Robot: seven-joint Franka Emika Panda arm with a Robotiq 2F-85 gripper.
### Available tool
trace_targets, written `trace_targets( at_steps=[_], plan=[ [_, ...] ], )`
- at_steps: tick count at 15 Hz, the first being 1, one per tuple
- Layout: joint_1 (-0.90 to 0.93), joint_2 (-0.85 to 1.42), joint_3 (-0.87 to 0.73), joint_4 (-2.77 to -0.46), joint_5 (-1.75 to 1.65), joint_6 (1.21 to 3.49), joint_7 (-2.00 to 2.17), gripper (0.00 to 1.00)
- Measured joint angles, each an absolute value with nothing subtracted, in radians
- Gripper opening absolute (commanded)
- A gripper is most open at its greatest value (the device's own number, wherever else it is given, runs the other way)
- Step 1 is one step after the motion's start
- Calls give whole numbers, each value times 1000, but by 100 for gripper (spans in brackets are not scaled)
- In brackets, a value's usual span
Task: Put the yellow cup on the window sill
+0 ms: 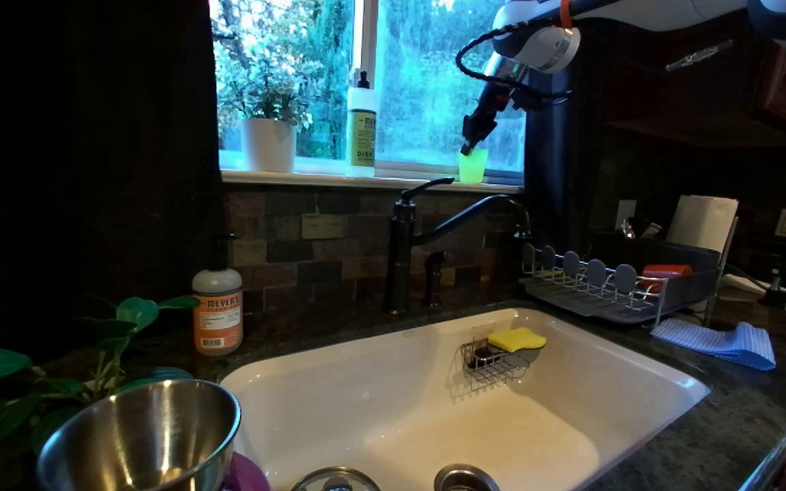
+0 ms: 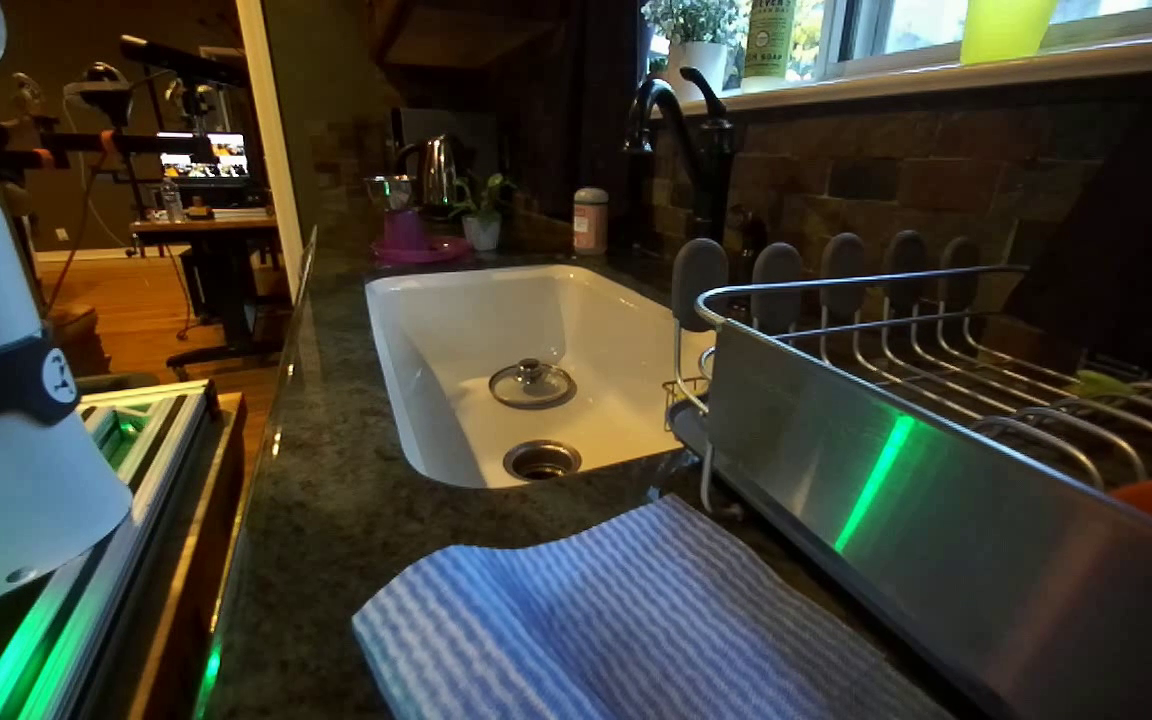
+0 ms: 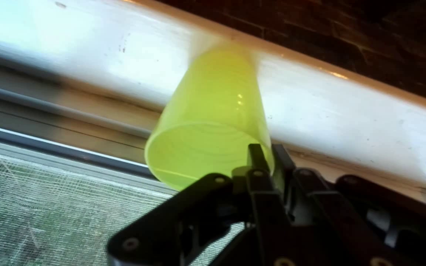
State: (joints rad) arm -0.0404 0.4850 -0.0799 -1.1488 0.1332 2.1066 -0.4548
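The yellow cup (image 1: 473, 170) stands upright near the right end of the pale window sill (image 1: 311, 179). In an exterior view, the cup (image 2: 1006, 30) shows on the sill (image 2: 886, 83), its top cut off by the frame edge. In the wrist view the cup (image 3: 224, 88) has its base on the sill (image 3: 327, 98), close to the front edge, mouth toward the camera. My gripper (image 3: 267, 147) has one finger inside the cup and one outside, nearly together with the rim wall between them. The gripper (image 1: 467, 150) also shows at the cup's top in an exterior view.
A green-labelled bottle (image 1: 361, 136) and a white potted plant (image 1: 270, 144) stand on the sill to the left. A dark faucet (image 1: 403, 252) rises below the sill. A dish rack (image 1: 625, 300) stands beside the white sink (image 1: 338, 382). Window glass lies behind the cup.
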Motion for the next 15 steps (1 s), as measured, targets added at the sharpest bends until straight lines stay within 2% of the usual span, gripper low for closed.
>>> trace_targets(
  at_steps=[7, 8, 15],
  plan=[
    [-39, 494, -81, -1128, 133, 2107, -450, 97],
    [-36, 488, -82, -1124, 130, 2107, -448, 100],
    [25, 336, -67, -1172, 87, 2030, -457, 100]
  ],
)
